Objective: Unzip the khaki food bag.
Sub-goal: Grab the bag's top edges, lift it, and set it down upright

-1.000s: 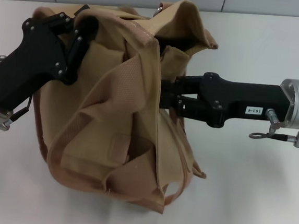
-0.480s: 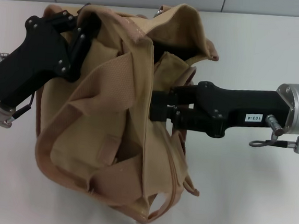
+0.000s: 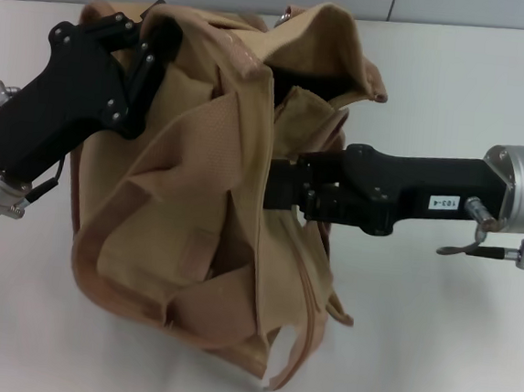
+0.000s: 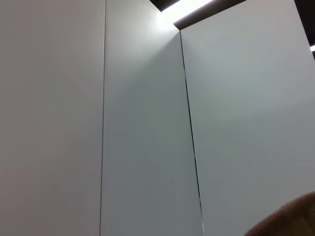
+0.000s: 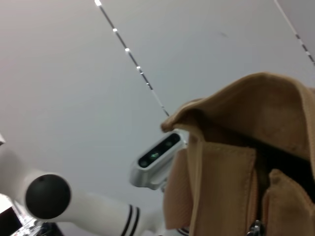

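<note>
Our right gripper [image 3: 277, 186] reaches in sideways from the right, its tips buried in a fold at the middle of the khaki food bag [image 3: 197, 209]. Its fingers stand part open, but we cannot tell whether they have the zipper pull, because the cloth hides them. We judge it sits there because the zip line runs along that seam, and a pull along the seam is what would open the bag.

Nearest us, the bag's lower edge hangs crumpled over the white table [image 3: 433, 339], with a loose trim strap [image 3: 297, 341] dangling at the front. The bag is tipped and slumped rather than standing square, its webbing handles [image 3: 225, 151] draped across the side that faces up.

Farther back, our left gripper [image 3: 150, 53] presses into the far left upper corner of the bag; its fingertips are also lost in fabric, so their spread is not visible. We take it as the anchor, holding the bag against the other arm's pull.

In the right wrist view a small silver pull [image 5: 254, 228] shows by a gaping seam.
</note>
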You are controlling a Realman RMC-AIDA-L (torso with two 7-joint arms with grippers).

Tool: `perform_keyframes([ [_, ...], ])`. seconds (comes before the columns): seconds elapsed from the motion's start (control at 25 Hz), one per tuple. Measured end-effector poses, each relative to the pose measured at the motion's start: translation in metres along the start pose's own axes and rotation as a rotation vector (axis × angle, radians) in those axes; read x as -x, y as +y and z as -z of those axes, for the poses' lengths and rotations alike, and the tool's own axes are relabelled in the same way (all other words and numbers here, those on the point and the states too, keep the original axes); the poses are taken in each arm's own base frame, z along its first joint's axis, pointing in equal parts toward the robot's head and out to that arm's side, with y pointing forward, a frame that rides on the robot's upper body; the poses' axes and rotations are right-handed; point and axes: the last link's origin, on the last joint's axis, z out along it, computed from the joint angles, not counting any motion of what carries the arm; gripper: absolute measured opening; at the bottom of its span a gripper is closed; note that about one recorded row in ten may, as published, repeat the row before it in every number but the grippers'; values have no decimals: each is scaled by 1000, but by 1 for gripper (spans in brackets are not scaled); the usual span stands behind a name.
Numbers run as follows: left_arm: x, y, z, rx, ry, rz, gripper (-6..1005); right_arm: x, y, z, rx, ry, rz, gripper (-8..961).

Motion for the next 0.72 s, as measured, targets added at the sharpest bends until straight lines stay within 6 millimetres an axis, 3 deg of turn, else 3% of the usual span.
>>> perform_keyframes([
  [0.72,-1,2,3,3,4,3,68,-8,-12,-10,-60,34,-53,243],
])
